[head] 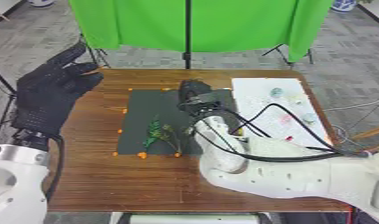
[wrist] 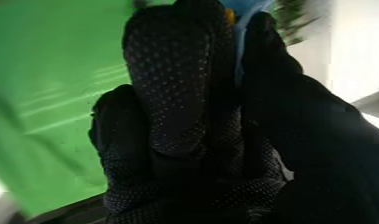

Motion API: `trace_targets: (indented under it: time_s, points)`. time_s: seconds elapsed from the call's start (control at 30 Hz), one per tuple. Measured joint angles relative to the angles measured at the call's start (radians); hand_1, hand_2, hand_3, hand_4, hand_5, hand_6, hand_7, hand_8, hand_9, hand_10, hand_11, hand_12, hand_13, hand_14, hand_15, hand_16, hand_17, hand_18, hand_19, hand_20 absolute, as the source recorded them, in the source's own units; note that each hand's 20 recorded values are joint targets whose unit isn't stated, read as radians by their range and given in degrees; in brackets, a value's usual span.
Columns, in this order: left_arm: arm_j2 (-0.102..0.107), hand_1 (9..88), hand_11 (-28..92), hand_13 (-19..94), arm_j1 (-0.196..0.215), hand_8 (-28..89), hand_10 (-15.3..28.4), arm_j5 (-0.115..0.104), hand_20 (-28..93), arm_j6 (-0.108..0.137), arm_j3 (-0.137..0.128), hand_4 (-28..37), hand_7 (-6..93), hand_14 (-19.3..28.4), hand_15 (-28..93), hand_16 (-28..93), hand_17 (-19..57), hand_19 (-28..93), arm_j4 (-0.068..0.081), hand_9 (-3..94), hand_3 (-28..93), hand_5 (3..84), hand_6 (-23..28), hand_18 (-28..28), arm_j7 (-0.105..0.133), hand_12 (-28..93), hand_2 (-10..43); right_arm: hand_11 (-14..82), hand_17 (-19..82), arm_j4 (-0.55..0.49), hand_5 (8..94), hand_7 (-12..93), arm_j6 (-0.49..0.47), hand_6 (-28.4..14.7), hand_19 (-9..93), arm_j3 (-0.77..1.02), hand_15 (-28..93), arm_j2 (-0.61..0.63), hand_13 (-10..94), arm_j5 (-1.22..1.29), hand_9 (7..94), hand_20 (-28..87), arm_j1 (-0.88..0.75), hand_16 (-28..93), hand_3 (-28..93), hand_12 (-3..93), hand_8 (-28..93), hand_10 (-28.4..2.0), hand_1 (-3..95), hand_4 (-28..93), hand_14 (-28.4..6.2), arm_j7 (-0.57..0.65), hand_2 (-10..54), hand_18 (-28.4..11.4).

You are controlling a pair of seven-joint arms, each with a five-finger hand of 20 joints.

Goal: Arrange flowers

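Over the mat [head: 143, 112], the right robot hand [head: 194, 91] pinches a blue piece [wrist: 245, 12], beyond and rightward of the leafy stem [head: 153, 132].

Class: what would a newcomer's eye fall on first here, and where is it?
Probably the bright green cloth hanging behind the table, then the black-gloved left hand raised at the left. Next come the leafy sprigs lying on the dark mat, and the right hand over its far part, with something blue between thumb and fingers.
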Motion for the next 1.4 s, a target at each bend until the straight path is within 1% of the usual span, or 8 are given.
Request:
trace_targets:
  time_s: [0.1, 0.33, 0.57, 0.77, 0.9, 1.03, 1.13, 1.4]
  points:
    - [0.016, 22.9, 34, 27, -0.037, -10, 22.0, -0.001, 26, -0.006, 0.015, -22.7, 14.5, 28.4, 62, -12, -5.2, 61, 0.008, 35.5, 79, 36.9, 9.3, 24.9, 0.010, 12, 7.3, 13.3, 52, 0.011, 83.6, 27, -0.006, 1.0, 93, -0.035, 48, -0.066, 90, 0.042, 93.7, 28, 0.037, 26, 74, 32.0, 4, -4.5, 58.4, -28, -1.2, -0.020, -9.5, -16.1]
    - [0.054, 22.9, 34, 27, -0.142, -10, 22.0, -0.003, 26, -0.016, 0.074, -22.6, 14.6, 28.4, 62, -12, -4.9, 62, 0.031, 35.7, 79, 36.9, 9.2, 24.9, 0.031, 12, 7.2, 13.5, 51, 0.040, 83.0, 27, 0.001, 1.6, 93, -0.183, 49, -0.166, 89, 0.072, 93.7, 28, 0.156, 26, 73, 32.1, 4, -5.0, 58.0, -28, -1.5, -0.013, -9.5, -16.1]
    - [0.081, 23.0, 34, 27, -0.225, -10, 22.0, -0.003, 26, -0.018, 0.104, -22.5, 14.6, 28.4, 62, -12, -4.9, 62, 0.042, 35.8, 79, 36.9, 9.2, 24.8, 0.028, 12, 7.3, 12.3, 50, 0.062, 82.1, 28, 0.029, 1.7, 93, -0.216, 50, -0.221, 88, 0.216, 93.7, 29, 0.229, 25, 73, 32.7, 3, -5.0, 57.9, -28, -1.3, -0.013, -9.5, -16.0]
    - [0.099, 22.9, 34, 27, -0.230, -10, 22.1, -0.003, 25, -0.020, 0.104, -22.5, 14.6, 28.4, 62, -12, -4.8, 62, 0.040, 35.7, 79, 36.9, 9.2, 24.8, 0.021, 12, 7.3, 11.4, 50, 0.069, 81.5, 28, 0.067, 2.0, 93, -0.303, 51, -0.284, 88, 0.243, 93.6, 29, 0.313, 24, 73, 33.0, 2, -4.9, 57.6, -28, -1.2, 0.000, -9.5, -15.9]
    - [0.104, 23.0, 34, 27, -0.216, -10, 22.0, -0.003, 25, -0.021, 0.086, -22.6, 14.7, 28.4, 62, -12, -4.9, 62, 0.034, 35.7, 79, 36.9, 9.1, 24.8, 0.020, 12, 7.2, 11.1, 49, 0.062, 81.3, 28, 0.074, 2.1, 93, -0.330, 51, -0.317, 87, 0.273, 93.4, 29, 0.346, 24, 73, 33.0, 2, -4.9, 57.4, -28, -1.1, -0.007, -9.5, -15.7]
    - [0.108, 22.9, 34, 27, -0.180, -10, 22.0, -0.004, 25, -0.023, 0.068, -22.6, 14.6, 28.4, 62, -12, -4.9, 62, 0.027, 35.7, 79, 36.9, 9.1, 24.8, 0.043, 12, 7.2, 10.8, 49, 0.059, 81.0, 27, 0.068, 2.4, 93, -0.353, 51, -0.336, 87, 0.280, 93.5, 29, 0.359, 24, 72, 32.7, 1, -5.0, 57.3, -28, -1.2, -0.011, -9.5, -15.7]
    - [0.109, 23.0, 34, 27, -0.158, -10, 22.0, -0.004, 25, -0.022, 0.066, -22.6, 14.6, 28.4, 62, -12, -4.9, 62, 0.024, 35.7, 79, 36.8, 9.1, 24.8, 0.061, 12, 7.4, 10.5, 48, 0.058, 80.8, 27, 0.053, 2.7, 93, -0.352, 51, -0.338, 87, 0.291, 93.5, 29, 0.353, 24, 72, 32.5, 1, -5.1, 57.2, -28, -1.5, -0.023, -9.5, -15.7]
    - [0.115, 22.9, 34, 27, -0.178, -10, 22.0, -0.012, 25, -0.018, 0.102, -22.5, 14.6, 28.4, 62, -12, -4.9, 62, 0.025, 35.7, 79, 36.9, 9.2, 24.9, 0.095, 12, 7.3, 9.6, 47, 0.061, 79.6, 24, 0.006, 2.4, 93, -0.350, 53, -0.333, 86, 0.349, 92.8, 29, 0.340, 22, 70, 32.0, 0, -5.6, 54.4, -28, -2.0, -0.060, -9.5, -16.0]
